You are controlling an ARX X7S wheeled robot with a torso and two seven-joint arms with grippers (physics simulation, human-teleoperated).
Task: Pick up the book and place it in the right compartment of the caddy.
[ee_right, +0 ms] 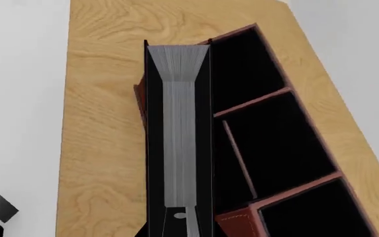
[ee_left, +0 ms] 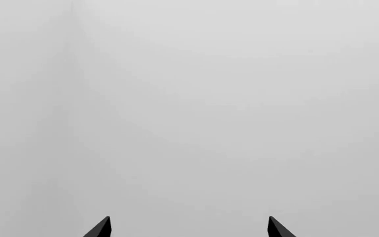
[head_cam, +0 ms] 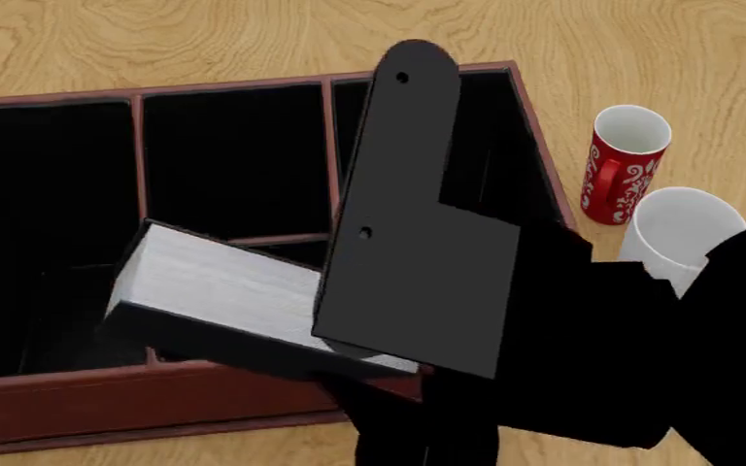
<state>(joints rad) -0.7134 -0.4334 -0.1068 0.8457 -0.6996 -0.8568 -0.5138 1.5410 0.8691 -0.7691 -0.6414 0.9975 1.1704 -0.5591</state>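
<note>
My right gripper (ee_right: 179, 228) is shut on the book (head_cam: 218, 286), a thick black book with a white-grey page edge. The book (ee_right: 176, 138) is tilted above the caddy's front wall (head_cam: 152, 393), across the split middle section and left of the right compartment (head_cam: 496, 146). In the right wrist view the caddy (ee_right: 278, 94) lies beside the book, and the right compartment (ee_right: 308, 212) is its nearest section. My black right arm (head_cam: 412, 243) covers part of the caddy and hides the jaws in the head view. My left gripper (ee_left: 189, 228) is open and faces blank grey.
A red patterned mug (head_cam: 622, 165) and a white mug (head_cam: 678, 233) stand on the wooden table (head_cam: 684, 58) just right of the caddy. The table's edges (ee_right: 67, 98) show in the right wrist view.
</note>
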